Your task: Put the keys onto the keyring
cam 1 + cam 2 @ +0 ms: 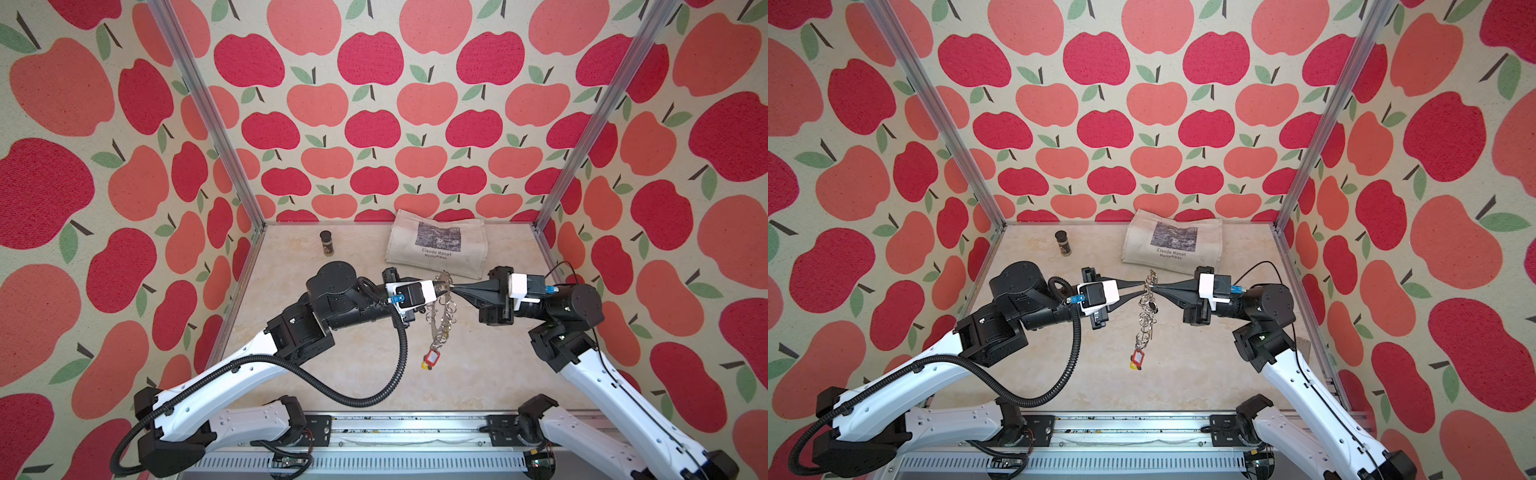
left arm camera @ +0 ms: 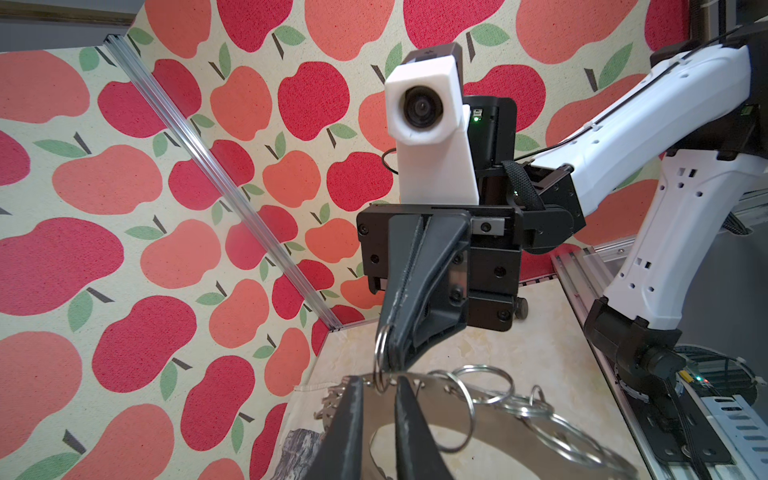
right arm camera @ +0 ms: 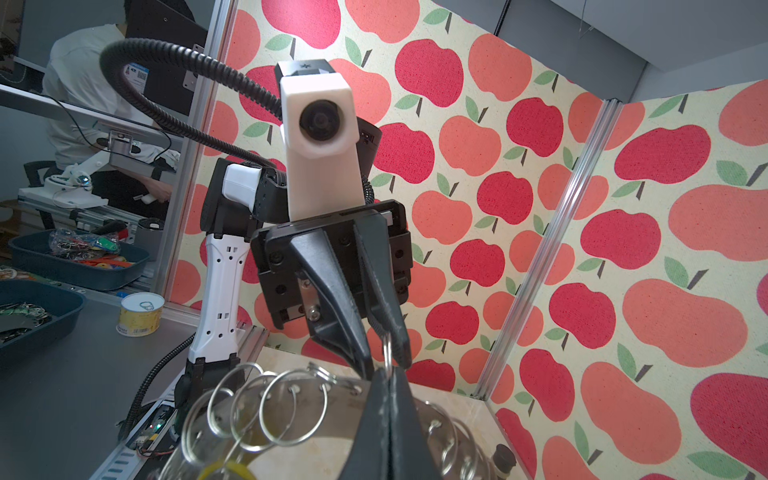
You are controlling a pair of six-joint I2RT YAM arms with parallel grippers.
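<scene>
Keyring (image 1: pixel 1144 328) hangs edge-on above the table (image 1: pixel 1187 374), held up between the arms. Right pincer (image 1: pixel 1150 286) is clamped tight on its top rim. Left pincer (image 1: pixel 1143 289) faces it, jaws slightly parted around a small wire ring (image 3: pixel 387 350). A red tag (image 1: pixel 1138 357) and a yellow tag (image 1: pixel 1133 366) dangle below.
</scene>
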